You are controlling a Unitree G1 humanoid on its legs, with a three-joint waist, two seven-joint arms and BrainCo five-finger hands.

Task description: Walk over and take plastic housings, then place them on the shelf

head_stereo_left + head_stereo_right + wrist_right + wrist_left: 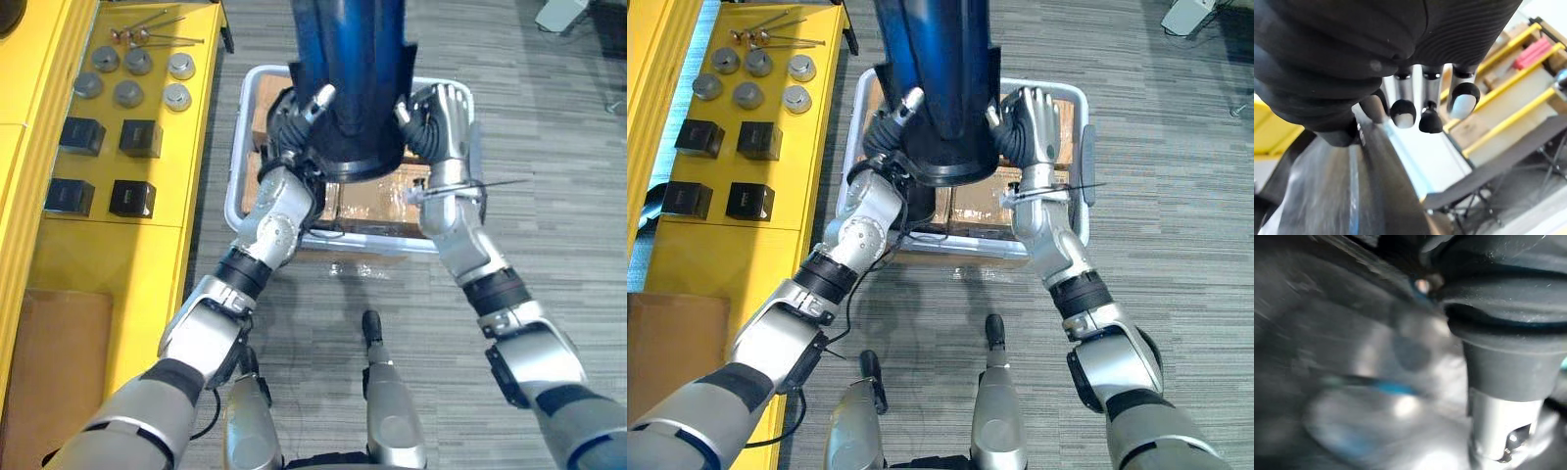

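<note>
A large dark-blue plastic housing hangs above a white bin on the floor, held between my two hands. My right hand is closed on its right side. My left hand presses on the housing's left side, its dark cover toward me. The housing hides most of the bin behind it.
Brown cardboard boxes lie in the bin. A yellow shelf runs along the left, carrying black boxes, several grey discs and long screws. Grey carpet spreads to the right. Yellow racking stands further off.
</note>
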